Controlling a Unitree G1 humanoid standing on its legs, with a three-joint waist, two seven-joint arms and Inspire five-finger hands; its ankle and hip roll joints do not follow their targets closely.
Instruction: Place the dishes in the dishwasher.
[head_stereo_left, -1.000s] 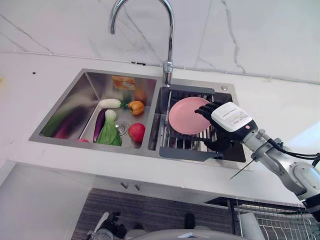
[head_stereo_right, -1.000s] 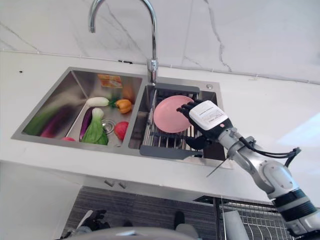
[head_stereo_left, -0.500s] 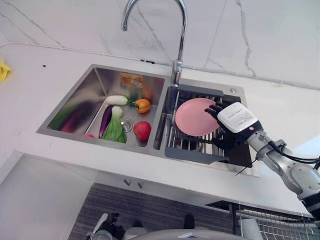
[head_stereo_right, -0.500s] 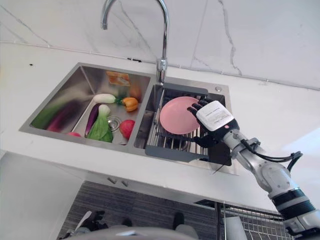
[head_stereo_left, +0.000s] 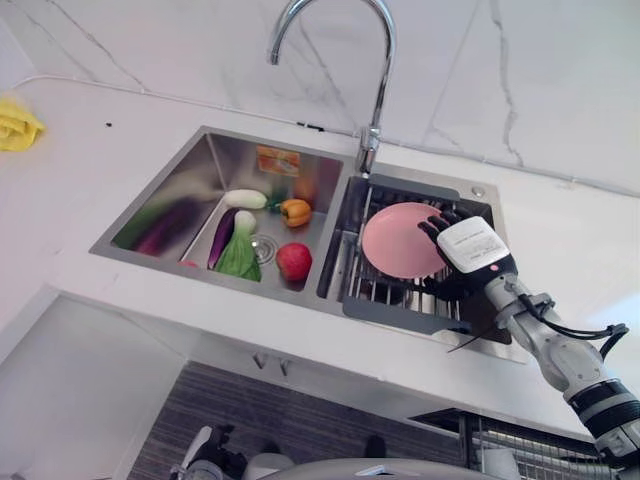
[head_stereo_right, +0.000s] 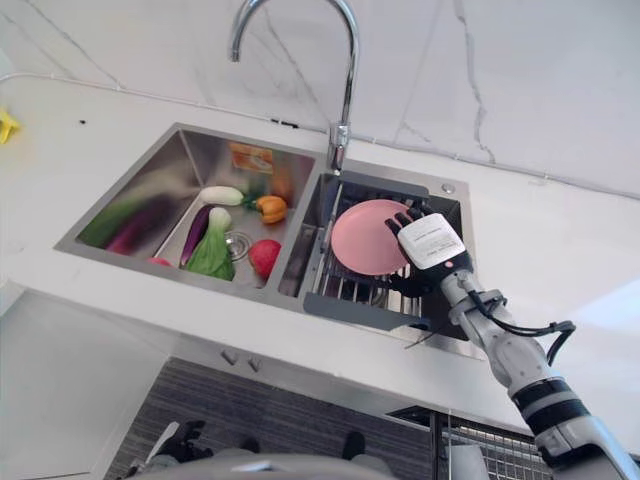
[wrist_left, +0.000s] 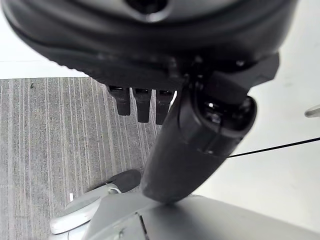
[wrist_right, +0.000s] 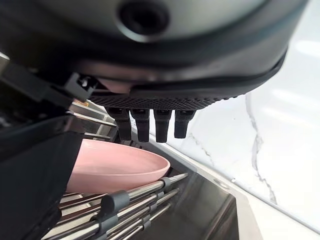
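A brushed stainless-steel sink (head_stereo_left: 175, 190) and glossy chrome tap (head_stereo_left: 372, 70) set in a smooth white worktop (head_stereo_left: 90, 140); matt pink plate (head_stereo_left: 400, 240) on a metal-barred rack (head_stereo_left: 375, 288).

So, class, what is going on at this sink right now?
The robot's right hand reaches into the right basin of the sink, fingers over the edge of a pink plate that rests on the metal rack. The plate is not visibly lifted. Vegetables lie in the left basin. The left hand hangs idle above the floor.

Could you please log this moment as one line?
step: grasp plate | right hand: open, over pink plate in sink rack | left hand: idle
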